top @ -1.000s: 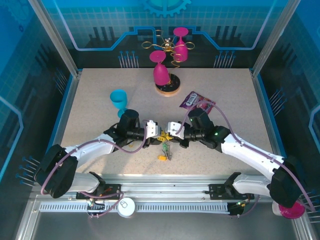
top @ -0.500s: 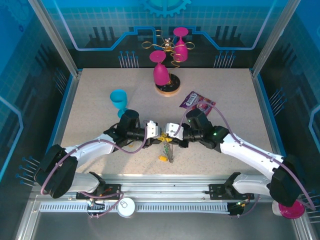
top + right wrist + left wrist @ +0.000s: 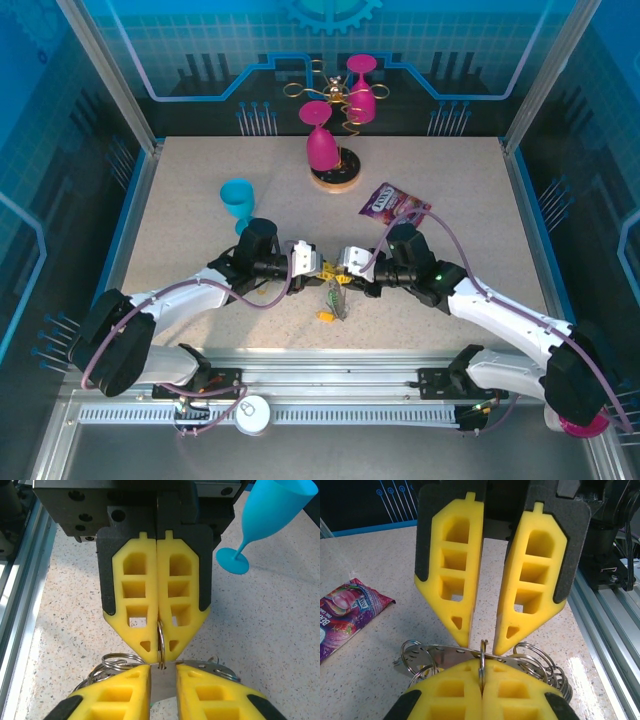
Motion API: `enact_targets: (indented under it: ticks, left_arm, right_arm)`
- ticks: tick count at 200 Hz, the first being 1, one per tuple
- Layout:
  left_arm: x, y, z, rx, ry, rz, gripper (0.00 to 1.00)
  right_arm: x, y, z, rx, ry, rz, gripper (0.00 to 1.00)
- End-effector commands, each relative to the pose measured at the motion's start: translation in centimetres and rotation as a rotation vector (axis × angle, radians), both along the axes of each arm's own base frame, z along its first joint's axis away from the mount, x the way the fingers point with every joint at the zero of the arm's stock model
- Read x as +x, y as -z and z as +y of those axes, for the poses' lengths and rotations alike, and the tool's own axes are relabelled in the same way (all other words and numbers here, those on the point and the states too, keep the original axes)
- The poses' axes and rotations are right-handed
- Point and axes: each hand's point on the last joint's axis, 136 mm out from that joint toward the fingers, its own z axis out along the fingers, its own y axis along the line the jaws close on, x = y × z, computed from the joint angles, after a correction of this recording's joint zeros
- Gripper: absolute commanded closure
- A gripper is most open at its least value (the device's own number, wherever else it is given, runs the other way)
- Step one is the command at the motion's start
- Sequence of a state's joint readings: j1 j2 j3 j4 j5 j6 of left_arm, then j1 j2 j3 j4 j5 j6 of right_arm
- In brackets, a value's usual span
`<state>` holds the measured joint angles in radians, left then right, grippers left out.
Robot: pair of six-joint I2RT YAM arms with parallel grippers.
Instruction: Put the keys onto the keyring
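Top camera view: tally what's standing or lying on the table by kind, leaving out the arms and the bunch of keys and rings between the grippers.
Pink glasses: 2
Teal cup: 1
Purple snack packet: 1
Gold wire stand: 1
Total: 5

The keys (image 3: 331, 303) lie at the front of the table (image 3: 200, 250); cup (image 3: 238, 203) behind-left; packet (image 3: 393, 203) behind-right; stand (image 3: 335, 175) farthest back.

Over the last 1 second my right gripper (image 3: 482, 642) parted its jaws slightly, and its arm slid back rightward. My left gripper (image 3: 160, 654) squeezed fully closed on the thin metal ring (image 3: 160, 639). The hanging keys (image 3: 331, 300) shifted slightly.
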<state>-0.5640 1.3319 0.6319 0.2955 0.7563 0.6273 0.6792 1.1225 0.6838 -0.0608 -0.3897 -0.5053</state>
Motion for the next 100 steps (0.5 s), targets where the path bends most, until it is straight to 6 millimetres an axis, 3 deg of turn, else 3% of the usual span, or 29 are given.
enact_targets:
  ticks: [1, 100]
  left_arm:
    - [-1.19, -1.14, -0.33, -0.047, 0.059, -0.014, 1.0]
    - [-1.45, -1.24, -0.41, -0.043, 0.073, -0.01, 1.0]
  right_arm:
    - [0.18, -1.11, 0.46, 0.051, -0.018, -0.021, 0.81]
    - [-0.07, -0.67, 0.99, 0.044, -0.046, 0.0, 0.9]
